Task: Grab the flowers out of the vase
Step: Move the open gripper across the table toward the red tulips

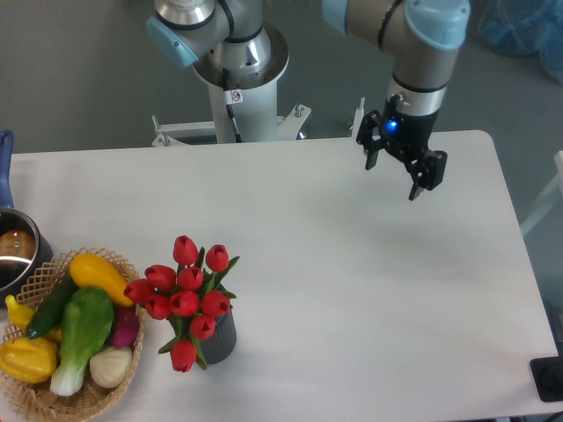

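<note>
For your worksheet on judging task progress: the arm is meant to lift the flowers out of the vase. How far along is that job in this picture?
Done: nothing yet; the flowers sit in the vase, beside the basket.
In hand: only the approach; the gripper is open and empty above the table's far right part, well away from the flowers.
Left: reach the bunch, grip it, lift it out.
</note>
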